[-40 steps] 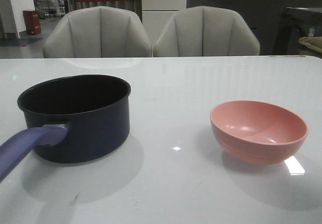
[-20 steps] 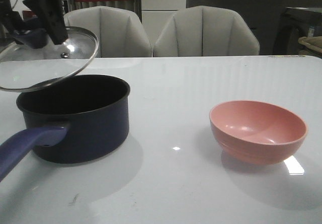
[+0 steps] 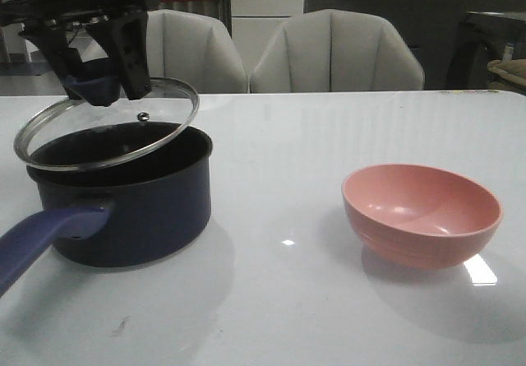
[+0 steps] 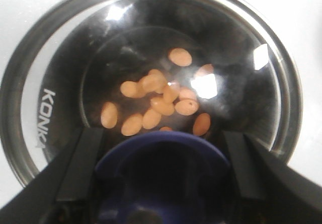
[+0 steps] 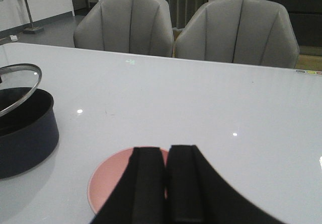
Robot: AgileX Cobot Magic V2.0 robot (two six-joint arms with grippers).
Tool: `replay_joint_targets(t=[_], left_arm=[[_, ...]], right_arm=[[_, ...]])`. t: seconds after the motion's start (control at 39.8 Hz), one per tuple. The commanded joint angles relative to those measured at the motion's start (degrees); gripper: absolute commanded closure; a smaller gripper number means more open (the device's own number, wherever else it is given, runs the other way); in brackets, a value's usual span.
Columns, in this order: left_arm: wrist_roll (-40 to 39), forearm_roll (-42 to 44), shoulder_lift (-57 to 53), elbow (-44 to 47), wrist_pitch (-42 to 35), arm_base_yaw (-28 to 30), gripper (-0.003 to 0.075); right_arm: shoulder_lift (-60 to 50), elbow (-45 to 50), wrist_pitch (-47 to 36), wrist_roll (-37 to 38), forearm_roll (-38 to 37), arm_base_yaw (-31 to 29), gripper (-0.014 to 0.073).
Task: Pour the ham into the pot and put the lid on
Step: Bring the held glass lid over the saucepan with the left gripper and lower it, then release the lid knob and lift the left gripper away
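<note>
pinching the lid (image 3: 107,136) knob, left gripper (image 3: 97,82) tilts it over the pot (image 3: 123,193); handle pointing camera-left.

The left gripper (image 3: 105,86) is matte black, with broad, flat, angular fingers (image 4: 83,166) tapering toward the tips beneath a blocky black housing. The right gripper (image 5: 167,183) has two black, slab-like fingers with squared tips and smooth faces.

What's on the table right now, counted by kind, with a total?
Pot: 1
Lid, held by the left gripper: 1
Pink bowl: 1
Ham pieces seen through the lid: about 11
Total: about 14
</note>
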Motion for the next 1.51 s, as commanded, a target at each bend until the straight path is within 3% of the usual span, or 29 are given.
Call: replay_joint_targets(t=[0.0,0.73,0.88,1.16,1.23,1.48], left_arm=[[0.19,-1.32,-2.74,-2.19,1.38,-0.42,0.0606],[0.19,-3.02,0.53,-2.19,1.5,-0.63,0.0599],[0.19,-2.85,1.04,-2.19,1.74,-0.63,0.0498],[0.19,-2.85,1.04,-2.32,1.54,-0.63,0.019],[0.19,-2.85,1.04,-2.32,1.13,-0.63,0.0161],[0.19,-1.54,0.92,-4.72,1.74,-0.63,0.0164]], right_arm=[[0.13,-1.49,-4.4,-0.51,0.04,0.07,0.0445],[0.13,-1.49,-4.4,-0.51,0.04,0.07,0.0445],[0.13,-1.49,-4.4,-0.51,0.04,0.07,0.0445],[0.13,-1.49,-4.4,-0.51,0.04,0.07,0.0445],[0.13,-1.49,-4.4,-0.51,0.04,0.07,0.0445],[0.13,-1.49,-4.4,-0.51,0.04,0.07,0.0445]])
